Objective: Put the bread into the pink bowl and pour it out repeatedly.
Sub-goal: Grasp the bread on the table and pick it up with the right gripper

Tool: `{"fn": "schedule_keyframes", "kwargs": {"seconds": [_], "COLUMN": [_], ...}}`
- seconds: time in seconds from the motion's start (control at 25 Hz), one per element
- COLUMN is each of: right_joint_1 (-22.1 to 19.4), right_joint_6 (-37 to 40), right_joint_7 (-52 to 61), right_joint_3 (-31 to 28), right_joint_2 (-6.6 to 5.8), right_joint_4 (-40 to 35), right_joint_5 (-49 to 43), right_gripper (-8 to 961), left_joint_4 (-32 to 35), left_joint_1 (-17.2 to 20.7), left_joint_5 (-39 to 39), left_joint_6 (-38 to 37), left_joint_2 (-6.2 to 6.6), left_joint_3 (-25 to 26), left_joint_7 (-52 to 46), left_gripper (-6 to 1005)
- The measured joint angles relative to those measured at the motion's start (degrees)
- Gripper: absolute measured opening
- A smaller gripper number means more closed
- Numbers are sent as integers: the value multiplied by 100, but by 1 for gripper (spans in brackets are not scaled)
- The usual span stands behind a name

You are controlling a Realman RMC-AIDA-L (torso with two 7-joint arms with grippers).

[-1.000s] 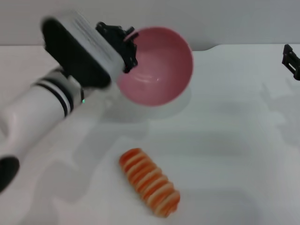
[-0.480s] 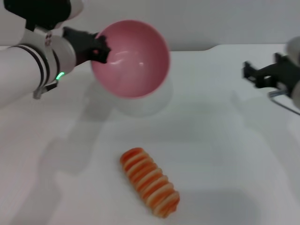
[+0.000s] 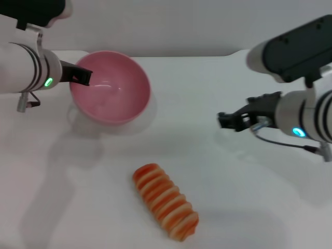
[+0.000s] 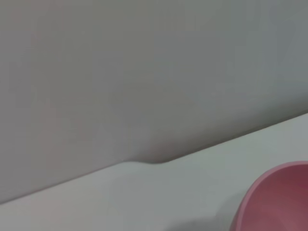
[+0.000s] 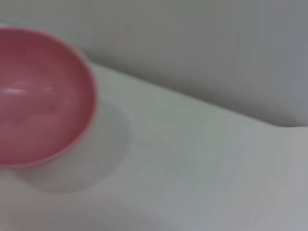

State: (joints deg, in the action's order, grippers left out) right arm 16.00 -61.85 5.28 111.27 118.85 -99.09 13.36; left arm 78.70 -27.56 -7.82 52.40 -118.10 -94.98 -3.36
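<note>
The bread [image 3: 166, 201], an orange-brown ridged loaf with pale stripes, lies on the white table [image 3: 233, 197] near the front, middle. At the back left the pink bowl [image 3: 111, 93] hangs low over the table, mouth turned slightly toward me and nothing inside. My left gripper [image 3: 79, 77] is shut on its left rim. An edge of the bowl [image 4: 276, 199] shows in the left wrist view, and most of the bowl [image 5: 38, 96] in the right wrist view. My right gripper [image 3: 228, 120] hovers above the table at the right, past the bread and apart from it.
A grey wall [image 3: 197, 26] closes off the back of the table. The back edge of the table [image 3: 233, 53] steps up toward the right.
My left arm has carried the bowl left and down, turning it from steeply tipped to nearly upright. The right arm has come in from the right edge toward the middle. The bread has stayed put.
</note>
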Motion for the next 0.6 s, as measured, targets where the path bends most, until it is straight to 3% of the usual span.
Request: {"fn": "schedule_keyframes", "kwargs": {"seconds": [0.2, 0.32, 0.6], "right_joint_1": [273, 641, 955], "right_joint_6": [114, 479, 872], "right_joint_7": [-8, -9, 42], "right_joint_3": [148, 502, 851], "right_joint_2": [6, 14, 30], "right_joint_4": [154, 617, 1239], "right_joint_5": [688, 1314, 1692], "right_gripper": [732, 732, 731], "left_joint_4": [-12, -70, -112], "left_joint_1": [-25, -33, -43], "left_joint_5": [-9, -9, 20], "left_joint_6": [201, 209, 170], "left_joint_2": [7, 7, 7], "left_joint_3": [134, 179, 183], "left_joint_7": [15, 35, 35], "left_gripper": [41, 41, 41]}}
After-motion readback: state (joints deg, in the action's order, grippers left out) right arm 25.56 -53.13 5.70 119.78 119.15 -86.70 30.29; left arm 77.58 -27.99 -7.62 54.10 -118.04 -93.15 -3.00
